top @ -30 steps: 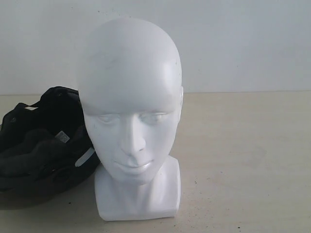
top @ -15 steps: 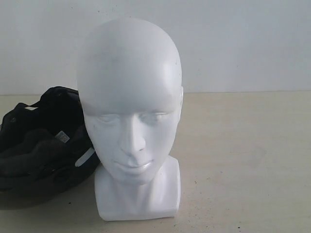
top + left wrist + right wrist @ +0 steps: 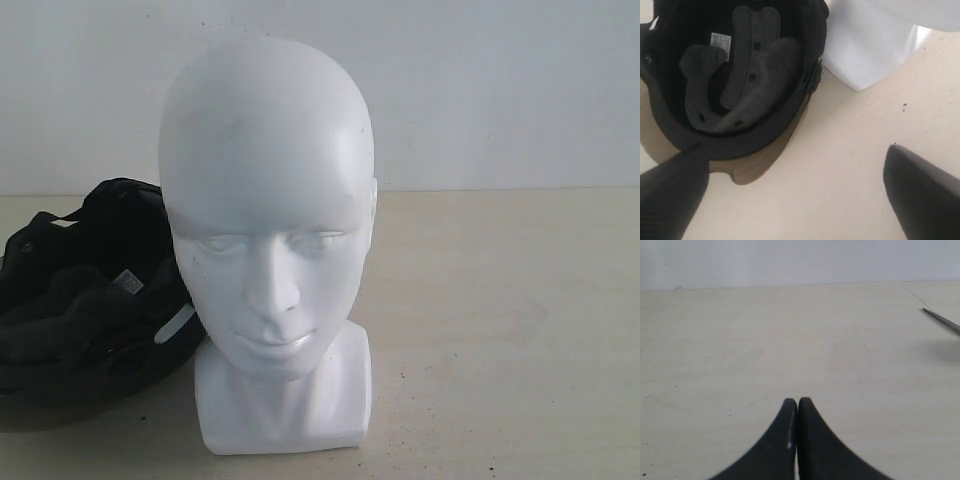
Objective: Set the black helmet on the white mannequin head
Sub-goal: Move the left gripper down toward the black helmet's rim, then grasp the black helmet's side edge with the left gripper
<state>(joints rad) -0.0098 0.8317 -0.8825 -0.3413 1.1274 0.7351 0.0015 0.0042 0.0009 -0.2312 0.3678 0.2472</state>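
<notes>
Here, a pale beige table, flecked with small dark specks, ran back to a plain white wall. The white mannequin head stood upright on its blocky neck base near the front of the table, facing the exterior camera. The black helmet lay on the table just to its left, opening upward and partly hidden behind the head's cheek. Neither arm appeared in the exterior view.

The left wrist view showed the helmet's interior: grey padded lining, a small white label, and the smoky visor jutting from under the rim onto the table. It also showed the left gripper over bare table close by the helmet's rim, its two dark fingers set wide apart and holding nothing.

The right wrist view looked across bare table toward the wall. There the right gripper had its fingertips pressed together with nothing between them. A thin dark rod crossed that view's edge; what it was could not be told.
</notes>
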